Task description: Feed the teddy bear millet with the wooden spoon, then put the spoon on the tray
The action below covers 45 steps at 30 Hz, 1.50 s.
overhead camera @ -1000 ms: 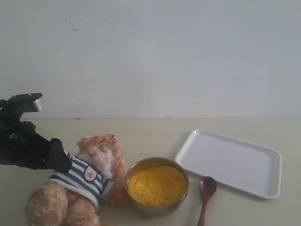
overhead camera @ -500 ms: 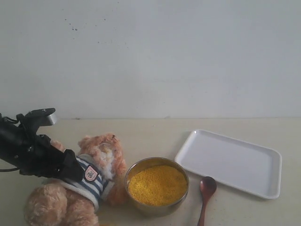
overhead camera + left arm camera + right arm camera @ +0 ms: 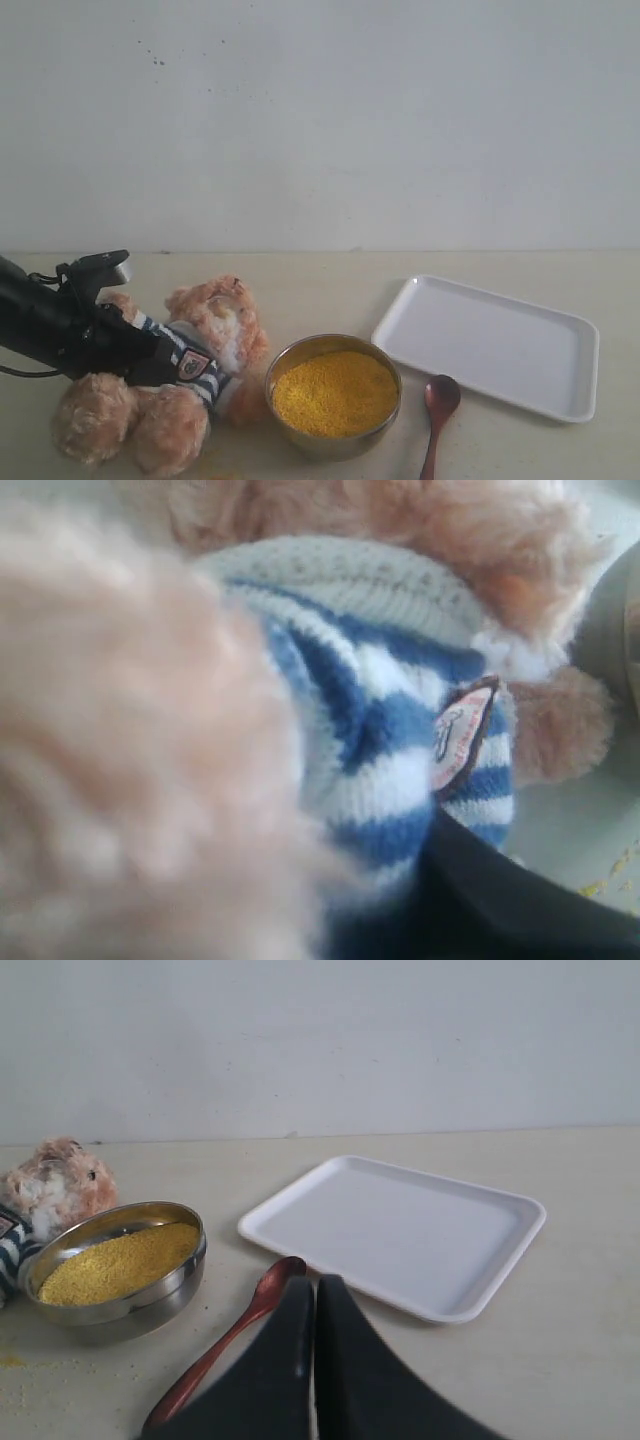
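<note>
The teddy bear point(image 3: 215, 325) lies left of the metal bowl of millet point(image 3: 334, 392), head toward the wall. My left gripper point(image 3: 172, 362) is shut on its striped shirt point(image 3: 400, 710); one dark finger point(image 3: 500, 905) shows beside the badge, and blurred fur hides the other. The wooden spoon point(image 3: 438, 398) lies on the table right of the bowl, below the white tray point(image 3: 560, 375). My right gripper point(image 3: 314, 1292) is shut and empty, hovering beside the spoon point(image 3: 235, 1330) and short of the tray point(image 3: 500, 1260). The right gripper is out of the exterior view.
The bowl point(image 3: 150, 1285) stands close to the bear's head point(image 3: 62, 1182). A few yellow grains point(image 3: 222, 474) lie scattered on the beige table in front of the bear. A plain white wall rises behind the table.
My left arm has moved right and down onto the bear's torso and closed on it. The bear has shifted, its legs drawn up and its head raised slightly. Spoon, bowl and tray are unmoved.
</note>
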{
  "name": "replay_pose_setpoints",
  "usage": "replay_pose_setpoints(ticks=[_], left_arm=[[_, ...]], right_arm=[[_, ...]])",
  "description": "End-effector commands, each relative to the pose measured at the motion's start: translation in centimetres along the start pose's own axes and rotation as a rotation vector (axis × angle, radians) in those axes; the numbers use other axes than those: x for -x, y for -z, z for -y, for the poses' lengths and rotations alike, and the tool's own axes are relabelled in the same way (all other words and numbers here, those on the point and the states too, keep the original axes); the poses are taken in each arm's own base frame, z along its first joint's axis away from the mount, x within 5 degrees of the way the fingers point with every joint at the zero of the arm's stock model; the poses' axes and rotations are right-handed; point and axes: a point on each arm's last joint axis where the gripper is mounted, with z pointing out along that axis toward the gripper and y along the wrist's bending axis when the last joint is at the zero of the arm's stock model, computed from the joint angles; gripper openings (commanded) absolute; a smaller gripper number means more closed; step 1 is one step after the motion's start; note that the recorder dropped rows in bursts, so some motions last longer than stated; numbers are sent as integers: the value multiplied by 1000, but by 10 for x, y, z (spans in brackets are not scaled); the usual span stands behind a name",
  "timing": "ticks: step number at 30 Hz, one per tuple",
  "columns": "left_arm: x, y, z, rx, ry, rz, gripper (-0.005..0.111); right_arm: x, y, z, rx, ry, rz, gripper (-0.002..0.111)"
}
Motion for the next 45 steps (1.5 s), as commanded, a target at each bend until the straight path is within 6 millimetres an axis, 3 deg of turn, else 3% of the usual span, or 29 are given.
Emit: replay_pose_setpoints(ticks=[1, 2, 5, 8, 13, 19, 22, 45], left_arm=[[1, 19, -3, 22, 1, 43, 4], [-1, 25, -3, 18, 5, 47, 4], [-17, 67, -2, 8, 41, 88, 4], [-38, 105, 11, -99, 16, 106, 4], [-67, 131, 30, -327, 68, 146, 4], [-111, 134, 32, -337, 135, 131, 4], [-123, 133, 32, -328, 168, 128, 4], [-128, 134, 35, -357, 151, 99, 4]], right_arm=[[0, 0, 0, 1, 12, 5, 0], [0, 0, 0, 1, 12, 5, 0], [0, 0, 0, 1, 12, 5, 0], [0, 0, 0, 1, 12, 5, 0], [0, 0, 0, 1, 12, 5, 0], [0, 0, 0, 1, 12, 5, 0], [0, 0, 0, 1, 12, 5, 0], [0, 0, 0, 1, 12, 5, 0]])
